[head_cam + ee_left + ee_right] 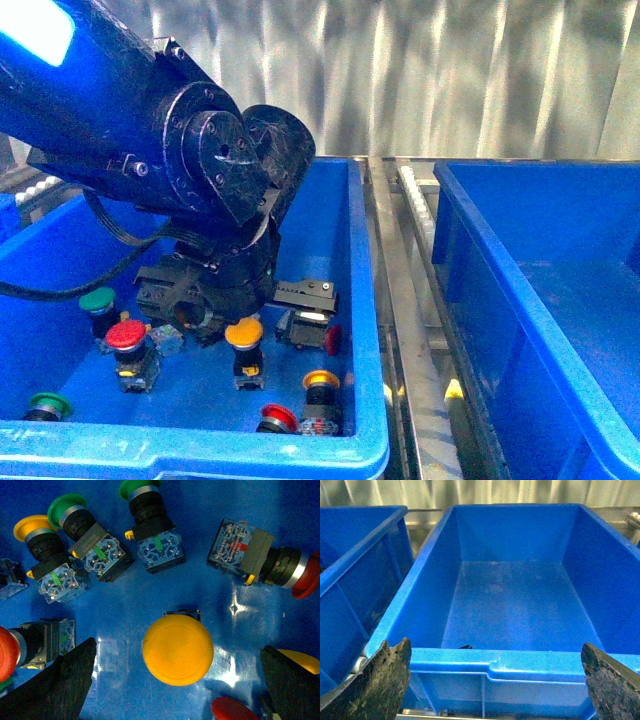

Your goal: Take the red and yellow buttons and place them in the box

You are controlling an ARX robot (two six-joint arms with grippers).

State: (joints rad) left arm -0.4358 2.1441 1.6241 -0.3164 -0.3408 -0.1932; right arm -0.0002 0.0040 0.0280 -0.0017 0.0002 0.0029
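Observation:
My left gripper (235,302) is open, low inside the left blue crate (362,300), right above an upright yellow button (244,334). In the left wrist view its yellow cap (177,649) lies between my open fingers (65,685). Around it are red buttons (126,335) (332,340) (278,415) and another yellow one (321,380). In the left wrist view a red button (305,575) lies on its side and a yellow one (30,527) lies farther off. My right gripper (497,690) is open and empty before the rim of the blue box (510,660), which also shows in the front view (500,260).
Green-capped buttons (97,300) (48,405) (67,507) (137,486) lie among the others. A metal roller rail (410,200) runs between the two crates. Another blue crate (360,555) stands beside the box in the right wrist view.

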